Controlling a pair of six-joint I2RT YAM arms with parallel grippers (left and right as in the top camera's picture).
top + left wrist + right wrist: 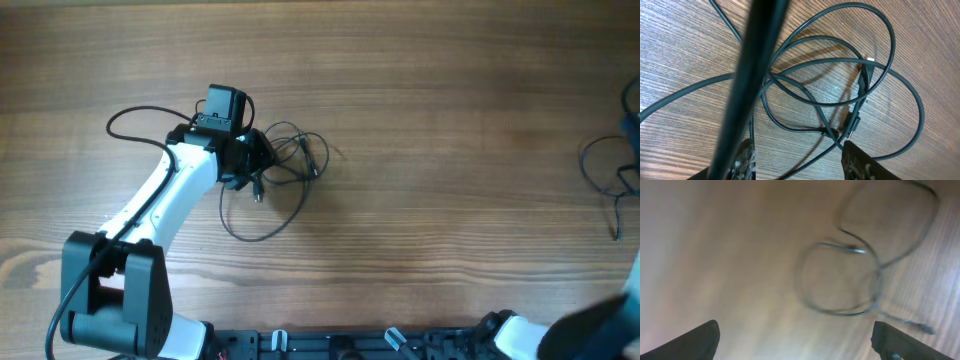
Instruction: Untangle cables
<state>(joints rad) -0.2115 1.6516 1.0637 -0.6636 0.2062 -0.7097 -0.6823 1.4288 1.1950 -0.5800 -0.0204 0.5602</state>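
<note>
left gripper [797, 150], right gripper [795, 327]: jaws apart

You have no words, numbers or signs to read here. The cables [858, 100] in front of your left pincer [800, 162] are plain black. The wooden table [680, 50] under it has no print. The right wrist view is too blurry to read.

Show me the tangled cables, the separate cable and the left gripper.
tangled cables [854, 121], left wrist view, on a plug end.
separate cable [880, 269], right wrist view, where its loops cross.
left gripper [800, 165], left wrist view, midway between fingertips.
</note>
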